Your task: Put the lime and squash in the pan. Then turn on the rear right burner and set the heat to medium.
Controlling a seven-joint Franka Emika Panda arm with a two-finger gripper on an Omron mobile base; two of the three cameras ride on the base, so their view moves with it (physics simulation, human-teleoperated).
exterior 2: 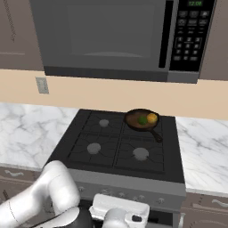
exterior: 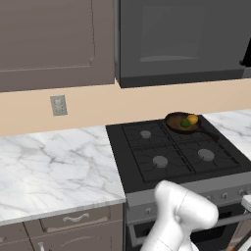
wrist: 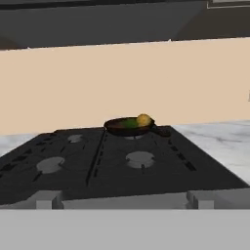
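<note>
Sitting side by side in the pan on the rear right burner, the lime and squash rest free while the tool stands spread wide, released.

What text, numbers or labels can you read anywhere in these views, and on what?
Green clock digits on the dark grey microwave's control panel: too blurred to read.
Keypad buttons on that panel: too small to read.
Grey stove knobs: no legible markings.
Nothing else carries text.

The black four-burner stove top is free on three grates; the shallow dark brown pan sits at rear right. The grey microwave hangs well above.
</note>
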